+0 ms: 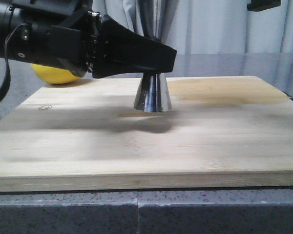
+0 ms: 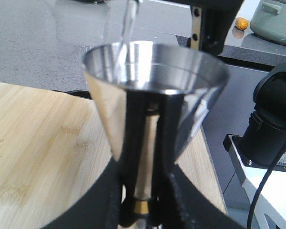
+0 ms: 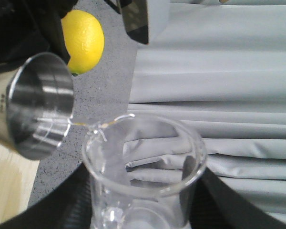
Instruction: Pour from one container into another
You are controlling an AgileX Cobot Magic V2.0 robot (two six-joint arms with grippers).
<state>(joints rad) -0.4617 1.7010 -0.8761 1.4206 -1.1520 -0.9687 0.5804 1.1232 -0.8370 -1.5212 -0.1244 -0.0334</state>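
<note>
While our left gripper (image 2: 148, 210) pinches the jigger (image 2: 155, 95) at its waist mid-frame, our right gripper (image 3: 143, 210) clasps the tilted beaker (image 3: 143, 162) lower centre — glass we judge slick, light, breakable — best held round its body.

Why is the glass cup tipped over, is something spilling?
Nothing is spilling. The beaker is tilted on purpose, its spout at the rim of the jigger, and a thin clear stream falls inside the jigger. The board under it looks dry. The lemon lies behind the board.
</note>
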